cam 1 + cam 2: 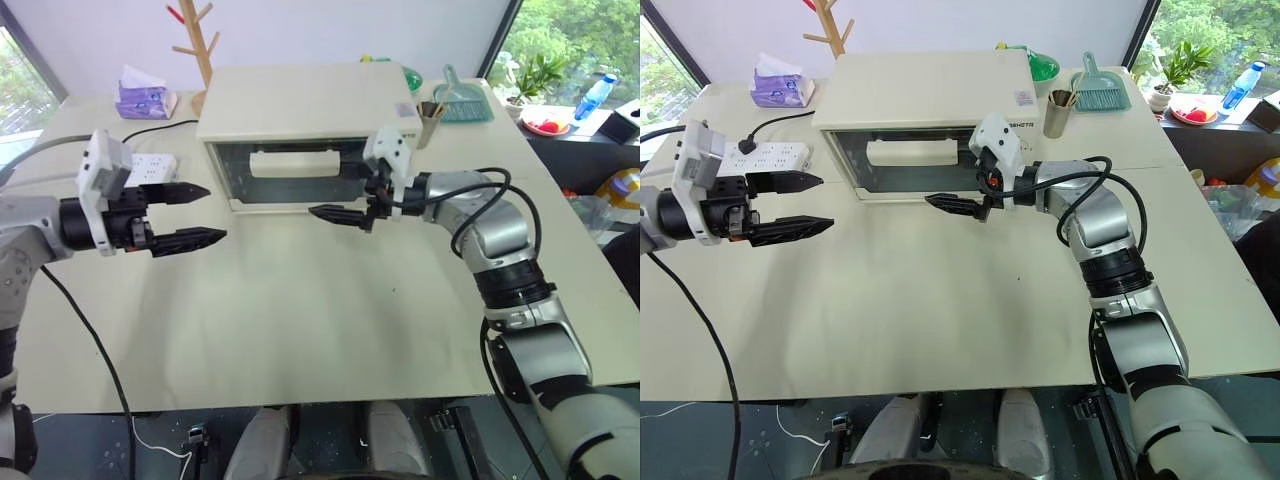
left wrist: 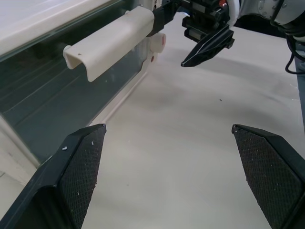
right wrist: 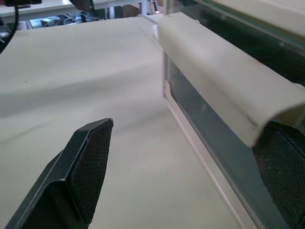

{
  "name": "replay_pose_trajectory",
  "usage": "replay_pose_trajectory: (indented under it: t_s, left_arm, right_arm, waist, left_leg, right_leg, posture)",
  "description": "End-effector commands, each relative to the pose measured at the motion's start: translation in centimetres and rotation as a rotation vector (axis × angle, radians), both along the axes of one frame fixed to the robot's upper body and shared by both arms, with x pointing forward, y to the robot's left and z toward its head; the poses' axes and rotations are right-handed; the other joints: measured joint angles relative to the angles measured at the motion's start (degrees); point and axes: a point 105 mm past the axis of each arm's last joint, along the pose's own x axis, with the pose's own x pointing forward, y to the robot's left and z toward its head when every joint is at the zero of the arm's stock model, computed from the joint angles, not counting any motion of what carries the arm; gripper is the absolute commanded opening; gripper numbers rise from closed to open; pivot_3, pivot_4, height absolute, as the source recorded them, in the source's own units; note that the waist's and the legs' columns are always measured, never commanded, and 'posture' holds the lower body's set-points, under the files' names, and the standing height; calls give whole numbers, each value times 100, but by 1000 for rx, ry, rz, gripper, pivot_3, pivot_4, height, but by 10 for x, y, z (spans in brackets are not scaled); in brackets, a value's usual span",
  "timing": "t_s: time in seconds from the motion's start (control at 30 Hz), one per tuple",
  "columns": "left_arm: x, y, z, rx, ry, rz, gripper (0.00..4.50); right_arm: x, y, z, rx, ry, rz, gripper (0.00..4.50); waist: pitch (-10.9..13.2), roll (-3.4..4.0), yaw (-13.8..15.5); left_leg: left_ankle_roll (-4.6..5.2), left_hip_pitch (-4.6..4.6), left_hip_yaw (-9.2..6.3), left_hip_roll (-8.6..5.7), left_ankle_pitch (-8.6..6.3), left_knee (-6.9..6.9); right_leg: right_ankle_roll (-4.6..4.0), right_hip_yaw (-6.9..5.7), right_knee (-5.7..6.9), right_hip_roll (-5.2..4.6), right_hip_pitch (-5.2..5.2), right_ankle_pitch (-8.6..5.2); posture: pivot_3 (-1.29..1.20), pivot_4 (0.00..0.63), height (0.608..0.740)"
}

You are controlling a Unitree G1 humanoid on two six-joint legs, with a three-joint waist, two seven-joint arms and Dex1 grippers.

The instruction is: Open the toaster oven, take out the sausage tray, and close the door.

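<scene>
The cream-white toaster oven (image 1: pixel 305 105) stands at the back of the table with its glass door (image 1: pixel 290 182) shut. The door's wide bar handle (image 1: pixel 293 163) runs across the glass. My right gripper (image 1: pixel 340 198) is open at the handle's right end. One finger (image 3: pixel 81 176) is out in front of the door. The other sits under the handle (image 3: pixel 224 71), close to the glass. My left gripper (image 1: pixel 215 212) hangs open and empty to the left of the oven, pointing toward the door. The sausage tray cannot be made out behind the dark glass.
Left of the oven lie a white power strip (image 1: pixel 155 165), a purple tissue box (image 1: pixel 145 100) and a wooden peg stand (image 1: pixel 200 45). To the right are a cup of utensils (image 1: pixel 430 120) and a teal dustpan (image 1: pixel 462 100). The table (image 1: pixel 300 320) spreads bare in front.
</scene>
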Motion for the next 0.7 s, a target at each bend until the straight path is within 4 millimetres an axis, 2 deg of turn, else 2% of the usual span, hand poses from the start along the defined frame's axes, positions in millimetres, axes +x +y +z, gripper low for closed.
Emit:
replay_pose_trajectory:
  t_s: [0.03,0.2,0.3,0.43,0.53,0.7]
  left_arm:
    - [2,6,11,11,-55,18,4451]
    - [8,5,11,1,-54,23,4451]
    - [15,2,12,-19,-49,12,4451]
    - [19,-6,17,-38,-49,-28,4451]
    - [22,-12,28,-100,-37,-66,3564]
    - [38,-19,32,-136,-29,-80,1072]
  right_arm:
    - [-17,10,18,38,-66,79,4500]
    - [-33,14,18,60,-62,118,4500]
    - [-45,17,9,63,-41,135,4500]
    - [-51,18,-2,59,-16,122,4500]
    - [-55,19,-9,65,5,109,4500]
    - [-61,19,-18,77,33,86,4500]
  waist:
    - [0,0,1]
    - [0,0,-9]
    - [0,0,-3]
    - [0,0,-23]
    - [0,-1,-8]
    - [-1,-2,-15]
  left_leg:
    - [-1,0,-1,0,0,0]
    - [-2,0,-1,1,1,-1]
    - [-2,0,-2,1,1,-3]
    - [-2,0,-1,2,1,-3]
    - [-3,0,-2,2,2,0]
    - [-4,1,0,1,3,3]
  right_leg:
    - [0,0,0,0,0,0]
    - [0,1,4,2,-4,0]
    - [-1,1,7,3,-6,0]
    - [-1,4,10,5,-8,1]
    - [-2,3,14,6,-8,1]
    - [-2,5,21,6,-8,1]
  posture:
    - [0,150,740]
    - [0,150,740]
    - [0,150,740]
    - [0,150,740]
    - [0,150,740]
    - [0,150,740]
